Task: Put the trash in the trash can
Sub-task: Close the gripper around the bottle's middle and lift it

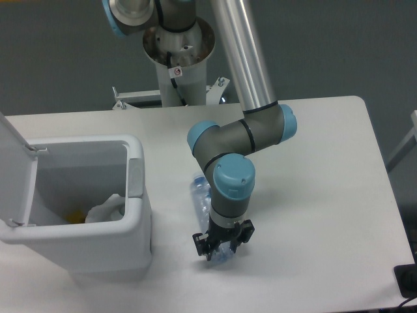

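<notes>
in the single fixed view we take the bin [133, 228] as our landmark: it stands on the table [313, 195] with its lid [13, 173] flipped up on the far side from the arm, and a grey patch [135, 176] shows on the rim nearest the arm. inside the bin we see the paper wad [104, 210] lying low against the wall nearest the arm, with a small yellow thing [77, 215] beside it that we cannot identify. outside the bin, just past its grey-patched side, lies the bottle [201, 195], partly hidden behind the arm [233, 179]; its one end shows near the arm's blue wrist cap and its other end pokes out below the gripper [221, 242]. the gripper points down at the bottle's lower end, its fingers [199, 242] straddling it; we cannot tell whether they are clamped on it or merely around it.
</notes>
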You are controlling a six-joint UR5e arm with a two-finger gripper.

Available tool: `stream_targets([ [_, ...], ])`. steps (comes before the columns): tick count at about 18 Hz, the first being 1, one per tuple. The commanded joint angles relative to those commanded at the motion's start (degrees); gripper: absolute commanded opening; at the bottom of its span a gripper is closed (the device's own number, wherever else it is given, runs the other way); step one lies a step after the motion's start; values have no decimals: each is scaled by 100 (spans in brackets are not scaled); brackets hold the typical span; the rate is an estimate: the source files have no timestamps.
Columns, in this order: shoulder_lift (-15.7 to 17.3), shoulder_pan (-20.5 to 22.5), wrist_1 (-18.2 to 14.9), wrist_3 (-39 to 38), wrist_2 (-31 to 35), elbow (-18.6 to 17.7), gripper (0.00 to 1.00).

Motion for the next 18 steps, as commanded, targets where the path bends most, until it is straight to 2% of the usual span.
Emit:
stream_targets([
  [2, 53, 9, 0, 0, 0, 0, 58],
  [6, 403, 61, 17, 96, -9, 105, 59],
  [9, 860, 430, 35, 97, -393, 543, 60],
  [12, 1194, 570, 44, 114, -510, 816, 60],
  [16, 1424, 633, 96, 18, -808, 1544, 60],
  [18, 1555, 633, 158, -236, -1167, 1792, 60],
])
